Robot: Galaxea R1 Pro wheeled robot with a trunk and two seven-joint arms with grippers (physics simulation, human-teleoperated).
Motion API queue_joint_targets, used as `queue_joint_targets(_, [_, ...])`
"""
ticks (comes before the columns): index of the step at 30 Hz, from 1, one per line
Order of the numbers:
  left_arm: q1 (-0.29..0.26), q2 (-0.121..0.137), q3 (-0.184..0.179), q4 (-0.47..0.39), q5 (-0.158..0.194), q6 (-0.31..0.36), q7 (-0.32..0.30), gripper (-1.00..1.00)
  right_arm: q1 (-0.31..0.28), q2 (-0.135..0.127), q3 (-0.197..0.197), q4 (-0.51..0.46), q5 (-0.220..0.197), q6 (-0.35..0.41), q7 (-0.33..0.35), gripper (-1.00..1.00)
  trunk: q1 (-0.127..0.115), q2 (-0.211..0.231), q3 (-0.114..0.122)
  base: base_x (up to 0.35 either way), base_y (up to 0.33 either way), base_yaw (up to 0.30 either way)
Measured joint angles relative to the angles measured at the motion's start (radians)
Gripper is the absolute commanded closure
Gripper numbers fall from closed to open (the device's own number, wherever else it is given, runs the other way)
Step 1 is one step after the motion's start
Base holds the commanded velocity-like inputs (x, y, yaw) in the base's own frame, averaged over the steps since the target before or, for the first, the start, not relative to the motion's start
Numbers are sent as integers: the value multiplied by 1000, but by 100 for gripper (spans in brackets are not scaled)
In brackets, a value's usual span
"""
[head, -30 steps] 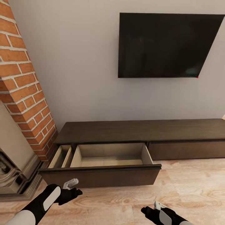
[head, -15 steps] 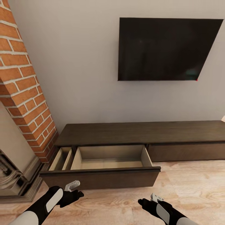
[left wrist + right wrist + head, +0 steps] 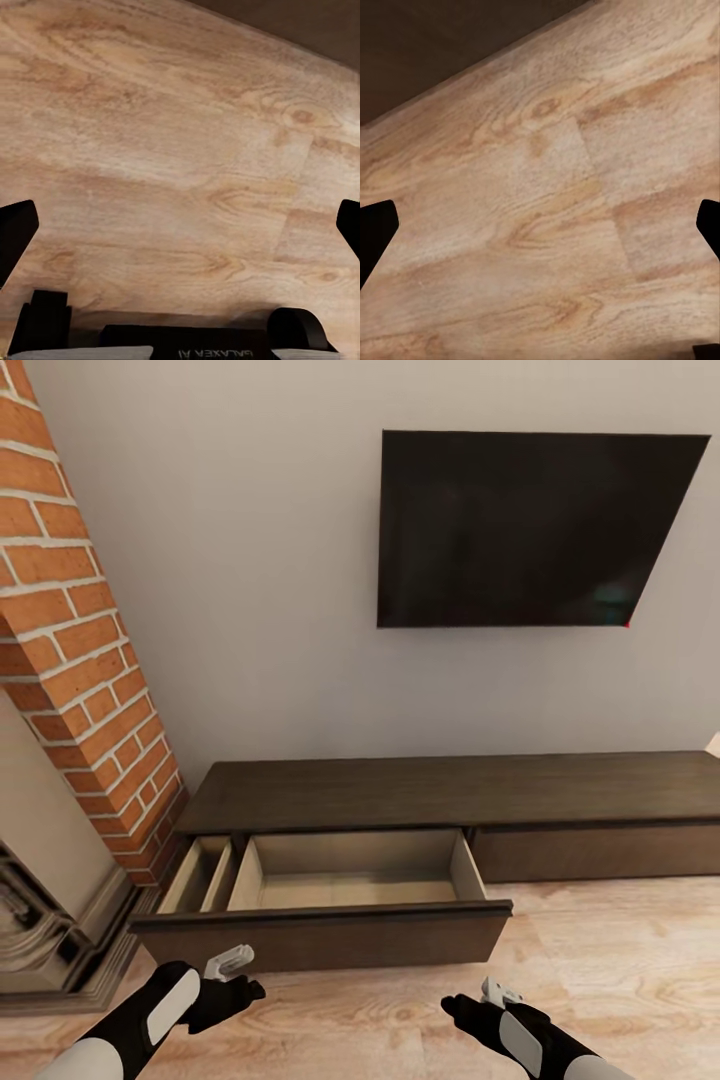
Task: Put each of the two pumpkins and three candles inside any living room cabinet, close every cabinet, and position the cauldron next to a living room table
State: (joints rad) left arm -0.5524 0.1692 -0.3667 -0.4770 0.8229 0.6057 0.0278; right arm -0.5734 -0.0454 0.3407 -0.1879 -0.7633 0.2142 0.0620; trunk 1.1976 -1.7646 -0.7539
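The long low dark-brown wood cabinet [image 3: 450,790] stands against the grey wall with 1 wide drawer [image 3: 330,905] pulled out, its beige interior bare of pumpkins or candles. The left gripper [image 3: 235,972] and right gripper [image 3: 478,1005] hover low over the pale wood floor [image 3: 620,950], jaws spread wide and holding nothing. Risk: rolling forward could knock the protruding drawer front, or the drawer gets left open.
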Motion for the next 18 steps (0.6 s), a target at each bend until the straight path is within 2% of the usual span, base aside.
queue_joint_targets(4, [0,0,-2,14,1,-30,4,-100,0,0,0,0,0,0,1,-100,-15,28,13,0,0,0])
queue_joint_targets(8, [0,-1,-1,18,-1,-52,77,-100,0,0,0,0,-1,3,3,-100,-31,56,25,0,0,0])
queue_joint_targets(10, [0,-8,-1,19,0,-67,133,-100,0,0,0,0,0,5,3,-100,-38,70,31,0,0,0])
queue_joint_targets(12, [0,-18,0,19,1,-77,159,-100,0,0,0,0,-1,5,3,-100,-46,84,38,0,0,0])
queue_joint_targets(18, [-1,-40,0,19,1,-88,187,-100,0,0,-2,0,-6,13,4,-100,-69,126,55,0,0,13])
